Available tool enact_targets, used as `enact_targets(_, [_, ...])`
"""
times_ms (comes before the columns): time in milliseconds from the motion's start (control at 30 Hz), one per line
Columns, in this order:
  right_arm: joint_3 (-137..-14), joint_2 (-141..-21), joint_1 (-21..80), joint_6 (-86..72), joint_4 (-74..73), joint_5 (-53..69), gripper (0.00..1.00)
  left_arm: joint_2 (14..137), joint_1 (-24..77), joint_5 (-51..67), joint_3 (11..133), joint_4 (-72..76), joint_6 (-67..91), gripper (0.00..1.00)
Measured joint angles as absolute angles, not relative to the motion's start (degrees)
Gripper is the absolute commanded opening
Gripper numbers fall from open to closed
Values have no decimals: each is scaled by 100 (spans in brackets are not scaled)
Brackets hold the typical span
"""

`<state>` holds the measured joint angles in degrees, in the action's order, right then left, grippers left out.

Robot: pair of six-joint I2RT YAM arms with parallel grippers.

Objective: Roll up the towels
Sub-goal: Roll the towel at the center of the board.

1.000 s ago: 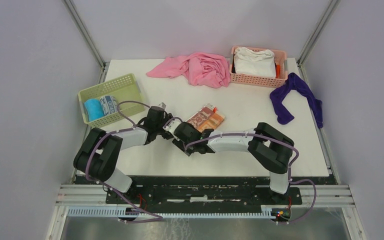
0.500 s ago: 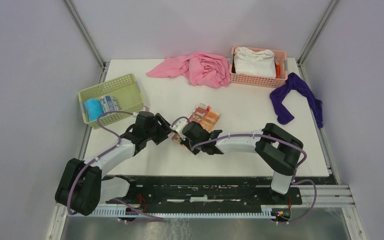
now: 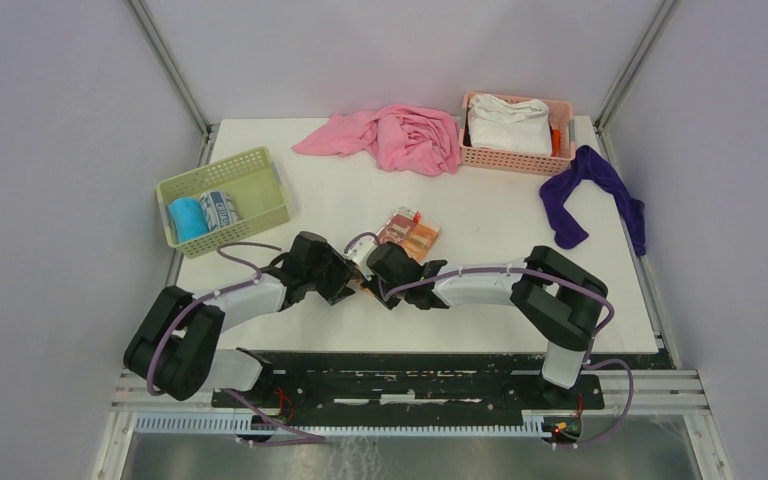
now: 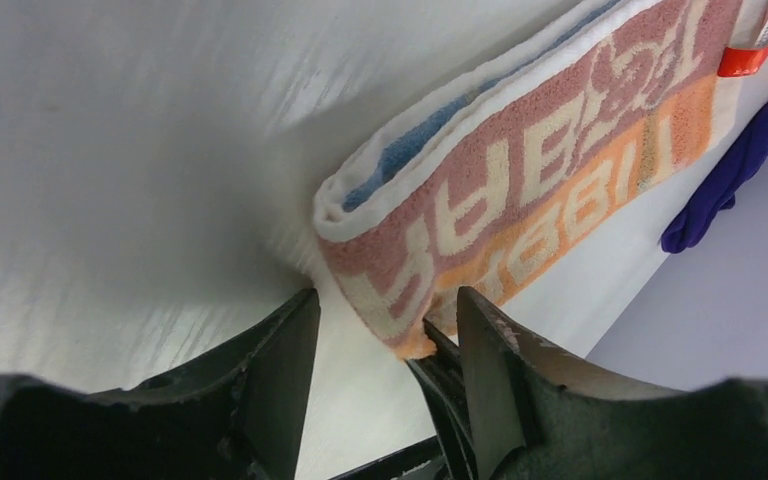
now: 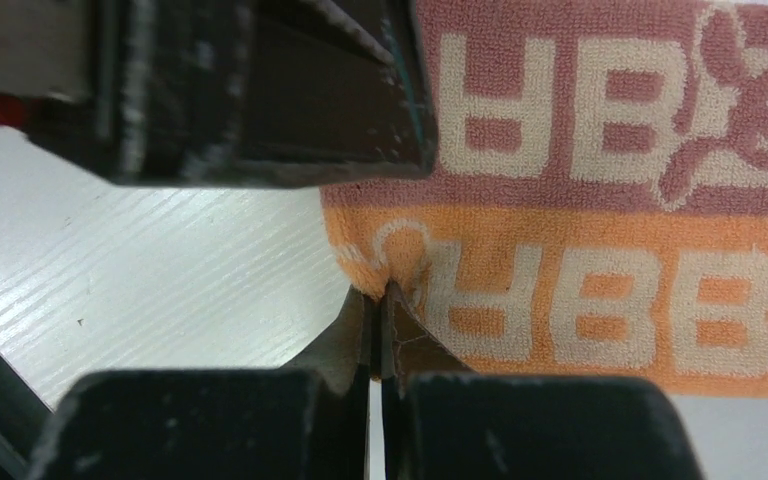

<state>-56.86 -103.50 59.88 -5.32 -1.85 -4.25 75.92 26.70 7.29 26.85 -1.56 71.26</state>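
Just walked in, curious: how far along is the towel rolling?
Done: a blue towel and a printed white towel sit rolled in the green basket. In hand: the RABBIT towel lies folded; the right gripper pinches its orange edge, the left gripper open beside it. Left: rolling it.

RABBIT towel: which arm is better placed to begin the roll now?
Right. The right hand is shut on the orange edge of the towel, so it can probably fold that end over. The left hand is open around the same corner and grips nothing.
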Motion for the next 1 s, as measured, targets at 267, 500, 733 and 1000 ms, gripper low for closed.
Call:
enact_targets(267, [-5564,-10296,5988,-532,-25,-327,1,8294,2886,803,3052,56,7422,33])
enact_targets(500, [-5280,-10097,5988,-530,139,-202,0,8291,2873,447,3238,-534,7524,24])
enact_targets(733, [-5148,-9992,5833,-574,287,248,0,8195,2781,392,3247,-840,7524,14])
enact_targets(1000, [-5048,-9981,4880,-1085,521,1990,1,7830,2757,211,3236,-1225,7518,44])
